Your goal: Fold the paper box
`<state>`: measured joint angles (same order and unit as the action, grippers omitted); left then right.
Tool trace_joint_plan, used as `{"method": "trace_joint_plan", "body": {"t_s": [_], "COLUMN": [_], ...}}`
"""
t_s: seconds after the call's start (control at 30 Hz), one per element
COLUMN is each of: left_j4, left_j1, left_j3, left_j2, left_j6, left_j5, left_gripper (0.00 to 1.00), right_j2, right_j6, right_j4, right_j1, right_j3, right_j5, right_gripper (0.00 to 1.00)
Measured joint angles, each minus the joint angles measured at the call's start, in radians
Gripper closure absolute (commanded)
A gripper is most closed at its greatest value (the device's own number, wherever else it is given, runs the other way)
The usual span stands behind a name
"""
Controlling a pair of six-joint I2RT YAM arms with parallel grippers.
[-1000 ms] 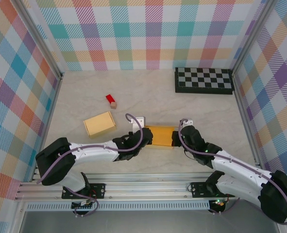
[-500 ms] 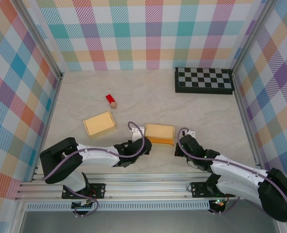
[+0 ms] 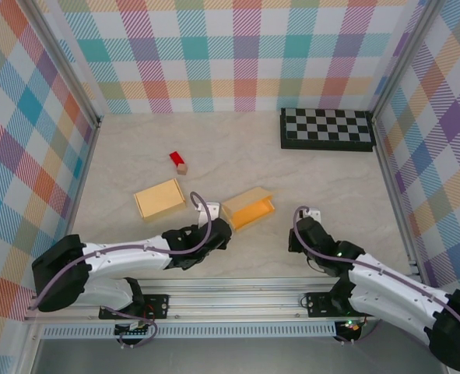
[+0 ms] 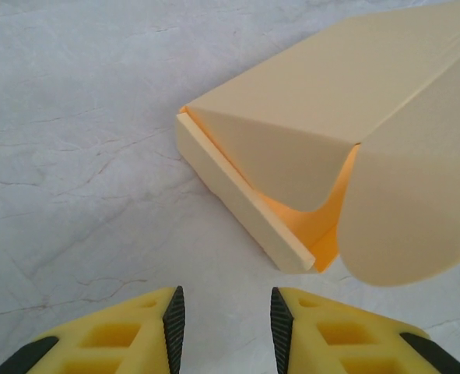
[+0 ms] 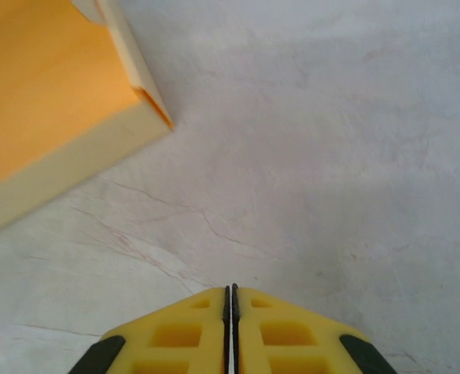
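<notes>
1. Box lay mid-table, between both arms. Sides were formed, front flap loose, orange inside showing. Closing judged still left.
2. Left gripper: jaws parted, empty, near box.
3. Right gripper: closed, empty, beside box.

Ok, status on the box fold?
Left fingers apart, empty, just short of the paper box. Right fingers shut, empty, off to its right. Box free on table, lid ajar. Nothing in between.
</notes>
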<state>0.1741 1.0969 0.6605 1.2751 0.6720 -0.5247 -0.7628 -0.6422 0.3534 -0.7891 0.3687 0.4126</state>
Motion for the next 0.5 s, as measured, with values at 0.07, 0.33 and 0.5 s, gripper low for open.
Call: {"method": "trace_joint_plan", "body": {"t_s": [0.07, 0.33, 0.5], "left_j4": [0.067, 0.262, 0.264], "left_j1": [0.000, -0.001, -0.021], "left_j3": [0.009, 0.209, 0.348], "left_j2": [-0.063, -0.285, -0.163], "left_j6": [-0.007, -0.043, -0.097], "left_j5": [0.012, -0.014, -0.018], "left_gripper": [0.64, 0.66, 0.68], "right_j2": [0.012, -0.063, -0.248], "right_j6": [0.030, 0.193, 0.321], "right_j4": [0.029, 0.111, 0.096], "right_j1": [0.000, 0.000, 0.000], "right_j3": [0.054, 0.304, 0.528], "right_j5": [0.000, -0.005, -0.045], "right_gripper": [0.85, 0.77, 0.74]}}
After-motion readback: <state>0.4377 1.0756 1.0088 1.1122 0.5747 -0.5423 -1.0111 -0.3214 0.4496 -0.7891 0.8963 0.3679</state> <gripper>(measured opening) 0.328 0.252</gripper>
